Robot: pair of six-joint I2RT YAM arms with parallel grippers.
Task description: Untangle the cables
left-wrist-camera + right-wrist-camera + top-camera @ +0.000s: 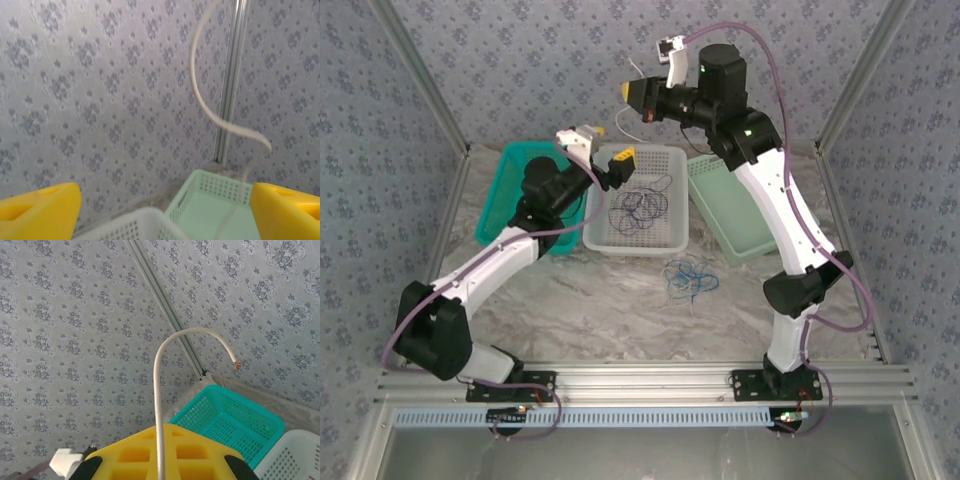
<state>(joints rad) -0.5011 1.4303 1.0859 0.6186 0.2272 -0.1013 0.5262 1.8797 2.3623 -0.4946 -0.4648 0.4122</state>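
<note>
Handover under way: the right gripper (161, 460) is clamped on a white cable (156, 390), which rises from between its yellow fingers and arches over to a bare tip at 2 o'clock. Seen from above, that gripper hangs high at 12 o'clock from the white basket (672, 238). In the basket lies a loose tangle of dark cables (640, 205). A blue cable (690, 280) lies by itself on the table (620, 310), at 5 o'clock from the basket. The left gripper (165, 207) holds nothing; its jaws stand wide apart above the basket's far rim, and the white cable curves through the air ahead of it. A teal basket (510, 195) sits at 9 o'clock from the white one and a green basket (735, 215) at 3 o'clock. The step in hand appears to be passing the white cable to the left gripper. Whether its lower end is free cannot be told. The next move likely calls for closing the left gripper on the cable, then opening the right gripper.
</note>
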